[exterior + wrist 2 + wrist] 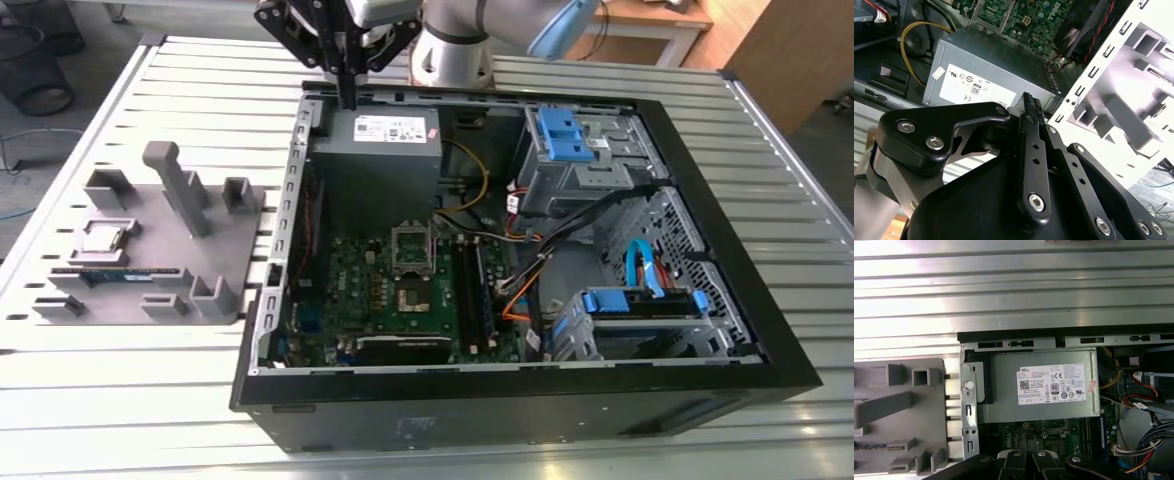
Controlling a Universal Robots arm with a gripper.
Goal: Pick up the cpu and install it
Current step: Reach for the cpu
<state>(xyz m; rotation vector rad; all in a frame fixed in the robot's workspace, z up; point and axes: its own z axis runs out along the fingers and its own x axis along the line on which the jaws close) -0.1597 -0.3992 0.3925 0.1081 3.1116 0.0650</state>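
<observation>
The arm (457, 45) holds its empty claw (350, 98) pointing straight down, pinched closed.

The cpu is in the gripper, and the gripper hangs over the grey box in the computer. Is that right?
Not quite. The cpu is not in the gripper, which holds nothing. It lies on the grey tray at the exterior view's left. The gripper does hang over the grey box. The exterior view shows all of this.

A silver slatted aluminium table (120, 400) carries two things directly. A large black open-sided desktop computer case (534, 410) lies toward the exterior view's right, and a grey moulded plastic fixture tray (238, 240) lies just beside it on the exterior view's left.
</observation>
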